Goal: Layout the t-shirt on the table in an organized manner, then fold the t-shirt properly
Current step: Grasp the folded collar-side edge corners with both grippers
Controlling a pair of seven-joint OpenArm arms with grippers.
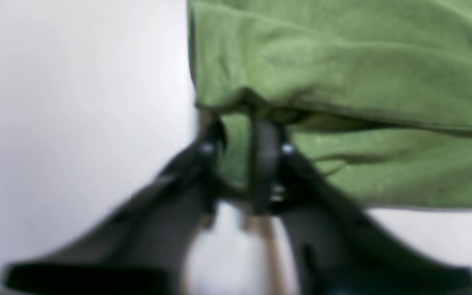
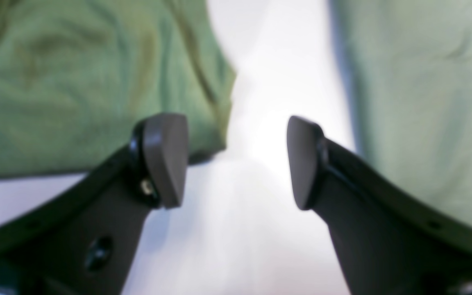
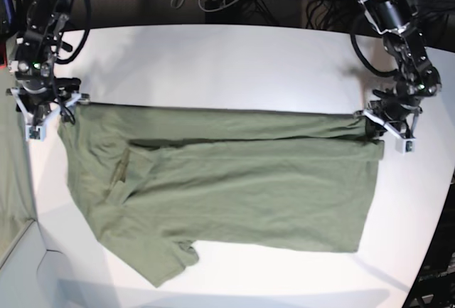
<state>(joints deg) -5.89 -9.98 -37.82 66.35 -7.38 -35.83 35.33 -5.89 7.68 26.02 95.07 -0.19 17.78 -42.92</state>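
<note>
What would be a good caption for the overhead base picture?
Two arms at opposite ends of a green t-shirt spread on a white table.

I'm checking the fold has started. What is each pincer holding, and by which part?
Left pincer: shut on the t-shirt, pinching a folded edge at its corner. Right pincer: open above the table, holding nothing.

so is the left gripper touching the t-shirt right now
Touching. The left wrist view shows the left gripper with its jaws pinched on the t-shirt's folded edge.
</note>
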